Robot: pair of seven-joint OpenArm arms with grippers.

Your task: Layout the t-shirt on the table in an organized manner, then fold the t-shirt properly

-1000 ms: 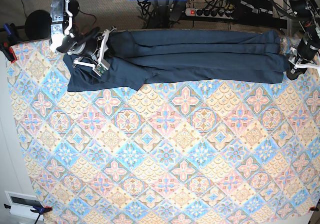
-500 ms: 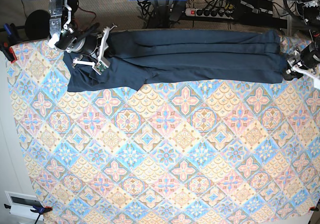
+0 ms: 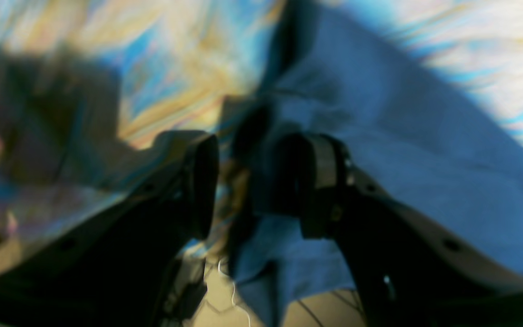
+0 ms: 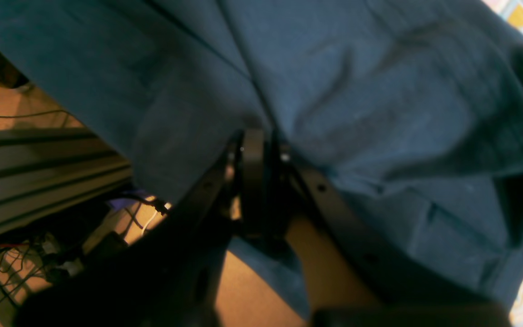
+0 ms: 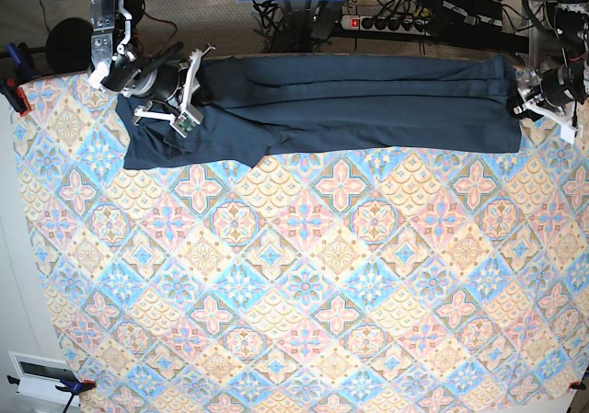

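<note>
At the shirt's (image 5: 340,105) left end, cloth is pinched in the right gripper's (image 5: 175,96) pressed-together jaws. The shirt is stretched in a long band along the worktop's (image 5: 304,284) far edge. At the shirt's right end the left gripper's (image 5: 534,100) jaws are spread, cloth between them unheld; laying-out seems in hand, and a fresh right-end grasp is probably needed.

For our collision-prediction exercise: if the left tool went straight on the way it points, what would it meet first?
Probably the t-shirt: the left tool, fingers apart, points at its edge, though blur hides the depth.

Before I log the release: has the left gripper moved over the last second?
Yes. In the base view the left gripper has come down and across from the t-shirt's lower corner toward its upper edge.
</note>
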